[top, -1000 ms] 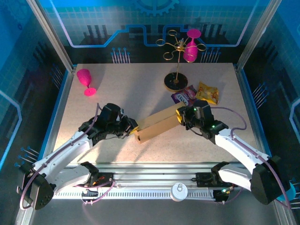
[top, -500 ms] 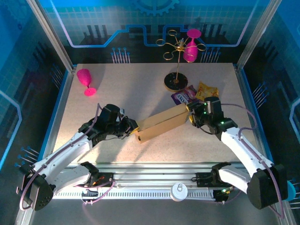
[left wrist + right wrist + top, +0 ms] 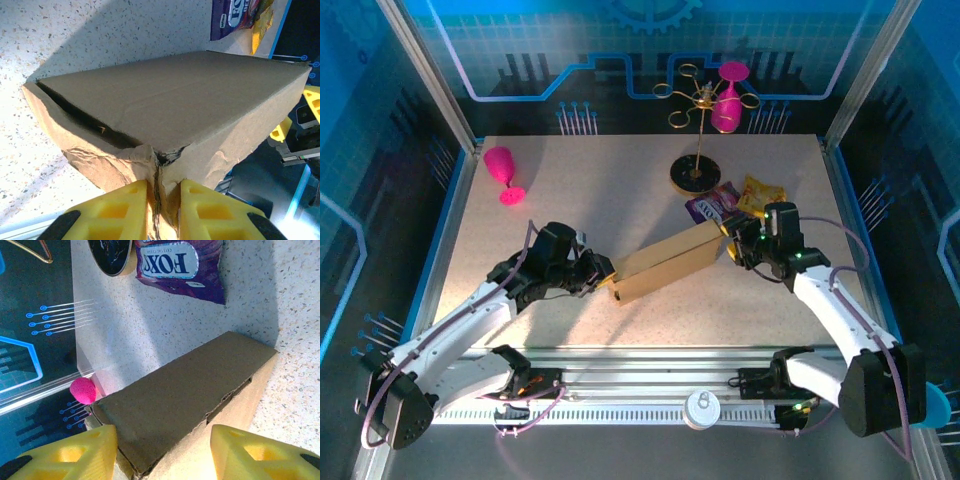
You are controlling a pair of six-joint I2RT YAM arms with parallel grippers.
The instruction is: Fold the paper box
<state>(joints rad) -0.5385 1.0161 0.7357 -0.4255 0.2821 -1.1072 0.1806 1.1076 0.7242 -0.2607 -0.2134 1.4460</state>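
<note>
The paper box (image 3: pixel 665 265) is a long brown carton lying slantwise on the table between the two arms. My left gripper (image 3: pixel 606 281) is at its near left end, shut on the crumpled end flap (image 3: pixel 150 165), which is pinched between the yellow fingers (image 3: pixel 115 210). My left gripper (image 3: pixel 162 212) sits at the end of the box (image 3: pixel 170 95). My right gripper (image 3: pixel 733 248) is at the far right end, open. Its fingers (image 3: pixel 75 452) stand wide on either side of the box (image 3: pixel 175 400) without pressing it; my right gripper (image 3: pixel 162 452) has the box's corner between its jaws.
A purple snack packet (image 3: pixel 712 207) and a yellow one (image 3: pixel 763 195) lie just behind the right gripper. The gold rack's black base (image 3: pixel 693 176) stands behind them, with a pink goblet (image 3: pixel 728 100) hanging on it. Another pink goblet (image 3: pixel 502 172) lies at the back left.
My right gripper has opened and drawn back to the right, still at the box's far end. My left gripper keeps its hold and has hardly moved.
</note>
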